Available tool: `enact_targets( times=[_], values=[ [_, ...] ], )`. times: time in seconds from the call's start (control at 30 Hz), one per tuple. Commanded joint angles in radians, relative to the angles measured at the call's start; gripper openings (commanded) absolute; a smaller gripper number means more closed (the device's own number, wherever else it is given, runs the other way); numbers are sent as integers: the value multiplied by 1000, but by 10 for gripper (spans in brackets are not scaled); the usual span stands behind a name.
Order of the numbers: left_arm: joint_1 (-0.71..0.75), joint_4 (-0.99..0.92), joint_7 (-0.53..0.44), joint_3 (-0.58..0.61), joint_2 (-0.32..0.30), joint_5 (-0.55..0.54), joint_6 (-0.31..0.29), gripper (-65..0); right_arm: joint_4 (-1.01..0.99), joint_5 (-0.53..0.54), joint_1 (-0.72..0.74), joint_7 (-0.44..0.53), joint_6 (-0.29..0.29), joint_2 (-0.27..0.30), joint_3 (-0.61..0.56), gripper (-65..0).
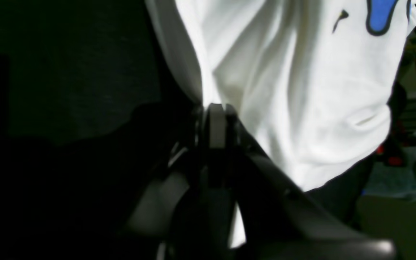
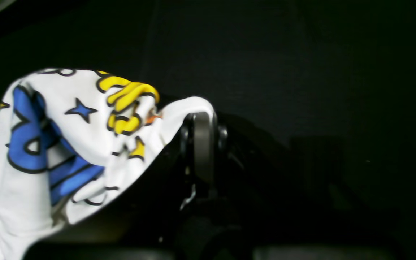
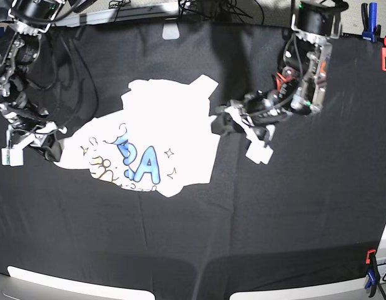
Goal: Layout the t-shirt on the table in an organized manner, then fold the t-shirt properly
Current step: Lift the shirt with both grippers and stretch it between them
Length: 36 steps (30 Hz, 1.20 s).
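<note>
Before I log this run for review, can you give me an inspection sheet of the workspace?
Surface: table draped in black cloth, wrinkled.
Job's things: t-shirt bunched and skewed, print up, stretched between both grippers.
Clutter: nothing seen.
Grippers: left gripper shut on the shirt's plain white edge; right gripper shut on the edge near the yellow lettering. White tags hang from them.
Cables: wiring along the far edge.
Surroundings: blue clamp at the far corner, red clamp near the front edge.
</note>
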Motion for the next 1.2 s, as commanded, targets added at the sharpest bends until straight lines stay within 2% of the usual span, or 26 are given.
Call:
enact_targets(
  times=[0.0, 0.37, 0.57, 0.7, 0.8, 0.97, 1.1, 1.17],
  values=[
    [-29, 15, -3, -23, -4, -5, -15, -650, 17, 24, 16, 17, 8, 27, 14, -650],
    [-129, 19, 197, -268, -4, -18, -15, -650, 17, 24, 16, 18, 7, 122, 94, -650],
    [-210, 21, 282, -293, -5, -48, -16, -650, 17, 26, 22, 19, 6, 200, 114, -650],
    [-291, 24, 389, -293, -5, -64, -16, -650, 17, 27, 34, 15, 6, 275, 114, -650],
    [-355, 51, 447, -293, -5, -72, -16, -650, 17, 27, 74, -25, 3, 328, 114, -650],
    [-426, 124, 447, -293, -53, -68, -15, -650, 17, 27, 197, -157, 1, 399, 114, -650],
    [-433, 156, 448, -293, -120, -71, -15, -650, 17, 40, 301, -238, -6, 426, 114, -650],
    [-433, 156, 449, -293, -143, -74, -15, -650, 17, 88, 338, -266, -5, 426, 114, -650]
  ],
)
